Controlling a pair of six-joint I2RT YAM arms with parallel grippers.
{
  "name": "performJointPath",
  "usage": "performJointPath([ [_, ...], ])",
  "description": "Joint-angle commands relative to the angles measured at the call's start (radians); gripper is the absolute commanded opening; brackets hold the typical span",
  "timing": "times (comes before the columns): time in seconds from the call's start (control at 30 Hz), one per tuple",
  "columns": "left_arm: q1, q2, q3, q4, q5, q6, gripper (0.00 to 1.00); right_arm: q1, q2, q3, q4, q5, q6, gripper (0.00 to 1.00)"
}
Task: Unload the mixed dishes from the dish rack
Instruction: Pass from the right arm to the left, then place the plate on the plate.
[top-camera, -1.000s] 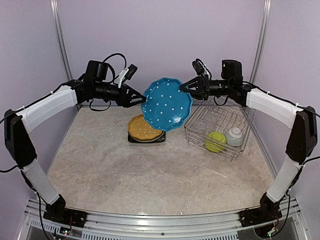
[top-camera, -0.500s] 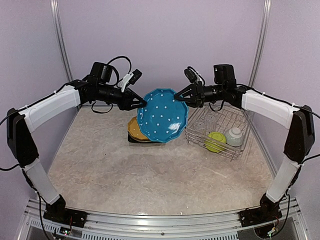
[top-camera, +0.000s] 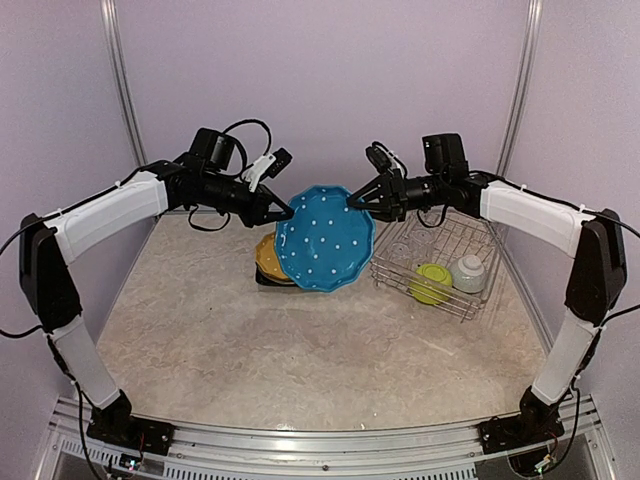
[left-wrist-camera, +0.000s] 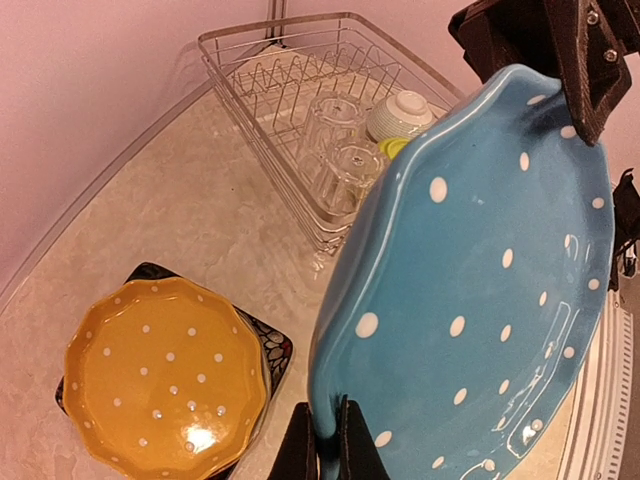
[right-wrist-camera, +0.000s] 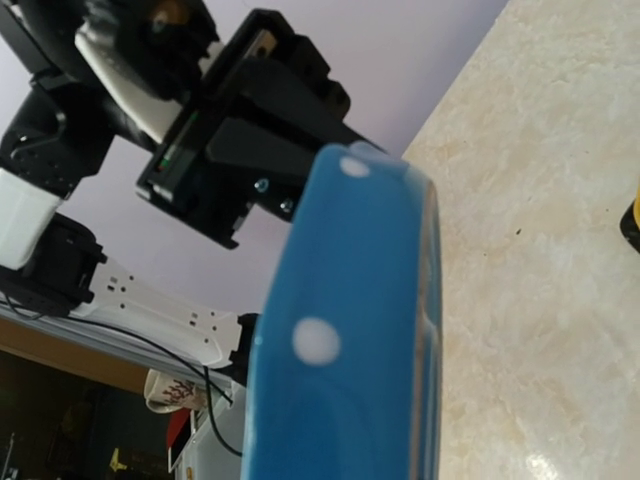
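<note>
Blue white-dotted plate (top-camera: 325, 238) dropped left; left tool (top-camera: 288, 213) and right tool (top-camera: 351, 200) both pinch its rim. You're nearly over the yellow plate (left-wrist-camera: 165, 385).

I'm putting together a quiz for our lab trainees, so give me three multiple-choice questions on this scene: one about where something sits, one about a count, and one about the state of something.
1. Where is the yellow plate?
A. On the black square plate
B. In the right arm's jaws
C. Leaning on the back wall

2. How many bowls are in the dish rack?
A. None
B. Two
C. Four

3. What state is the blue white-dotted plate in?
A. Lying flat on the table
B. Broken in pieces
C. Held tilted in the air by both arms' jaws

Answers:
1 A, the left wrist view shows it stacked on the black plate.
2 B, a lime-green bowl and a pale grey-green bowl sit there.
3 C, jaws clamp opposite points of its rim.
</note>
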Motion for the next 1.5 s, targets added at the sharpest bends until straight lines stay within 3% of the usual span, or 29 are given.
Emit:
performJointPath([
  [0.0, 0.000, 0.014, 0.031, 0.002, -0.004, -0.042, 0.00, 0.009, -0.008, 0.047, 0.047, -0.046, -0.015, 0.00],
  [0.13, 0.037, 0.013, 0.032, 0.027, 0.017, -0.172, 0.00, -0.015, -0.007, 0.047, 0.043, -0.006, -0.008, 0.31],
  [0.23, 0.066, 0.011, 0.027, 0.041, 0.009, -0.270, 0.00, -0.044, -0.016, 0.043, 0.012, 0.063, -0.013, 0.70],
  [0.33, 0.098, 0.008, 0.006, 0.073, 0.030, -0.353, 0.00, -0.079, -0.038, 0.019, 0.008, 0.124, -0.012, 0.93],
  [0.37, 0.107, 0.009, 0.001, 0.079, 0.035, -0.382, 0.00, -0.093, -0.048, 0.009, 0.003, 0.151, -0.012, 0.97],
  [0.47, 0.135, 0.020, 0.000, 0.078, 0.022, -0.464, 0.00, -0.134, -0.075, -0.007, -0.012, 0.224, -0.018, 0.99],
  [0.77, 0.212, 0.123, 0.084, -0.050, -0.191, -0.708, 0.00, -0.196, -0.138, -0.053, -0.037, 0.325, -0.043, 0.99],
  [1.1, 0.226, 0.209, 0.078, -0.044, -0.214, -0.785, 0.00, -0.202, -0.168, -0.134, 0.018, 0.320, -0.002, 0.99],
  [1.47, 0.222, 0.285, 0.136, -0.072, -0.234, -0.769, 0.00, -0.211, -0.175, -0.161, 0.036, 0.307, 0.010, 0.99],
])
